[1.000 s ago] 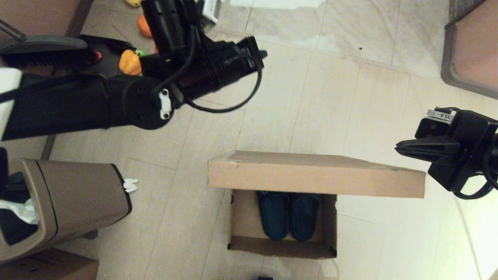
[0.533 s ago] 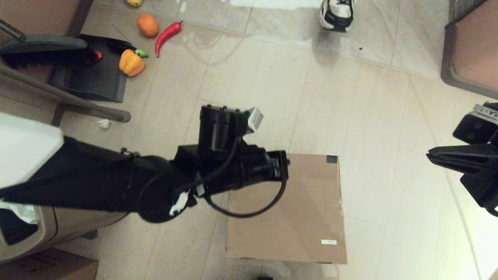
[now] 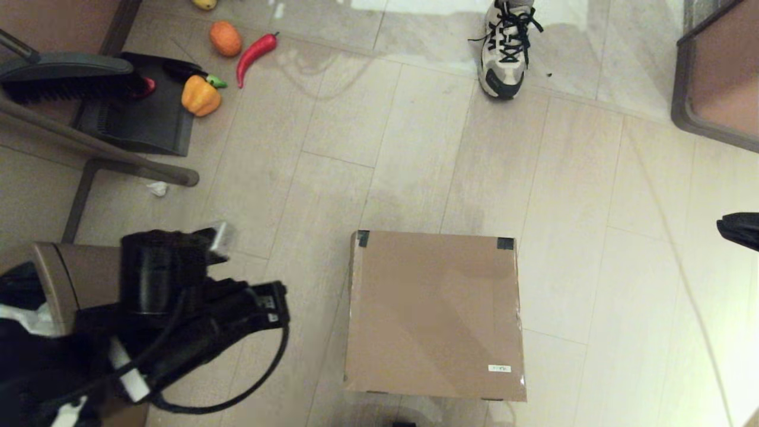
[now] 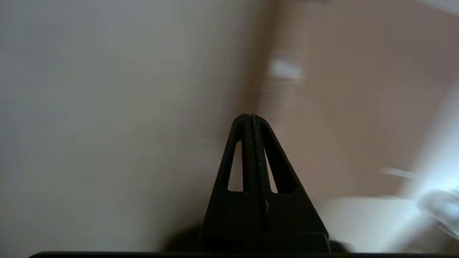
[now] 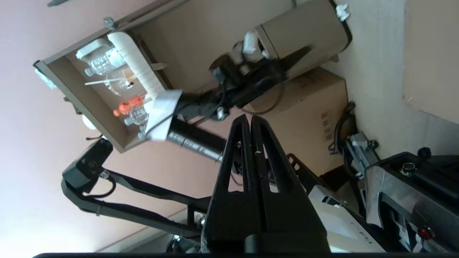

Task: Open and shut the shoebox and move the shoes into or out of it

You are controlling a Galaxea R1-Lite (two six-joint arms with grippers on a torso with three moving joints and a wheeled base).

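Note:
The shoebox (image 3: 436, 314) lies on the floor tiles with its flap lid shut flat, dark tape patches at its two far corners and a small white label near the front right. The shoes are hidden inside it. My left arm (image 3: 178, 320) is drawn back at the lower left, well clear of the box's left side; its gripper (image 4: 250, 116) is shut with nothing between the fingers. Only the tip of my right gripper (image 3: 738, 228) shows at the right edge, level with the box's far side; in the right wrist view this gripper (image 5: 250, 118) is shut and empty.
A tan trash bin (image 3: 77, 267) stands beside my left arm. A dustpan (image 3: 142, 118) with a brush, an orange toy pepper (image 3: 200, 96) and a red chilli (image 3: 255, 53) lie far left. A person's sneaker (image 3: 504, 50) stands beyond the box. A cabinet corner (image 3: 717, 71) is far right.
The lid went from standing open to lying shut, hiding the shoes. My left arm swept down over the box, then pulled back to the lower left. The right gripper withdrew rightwards. A sneaker stepped in.

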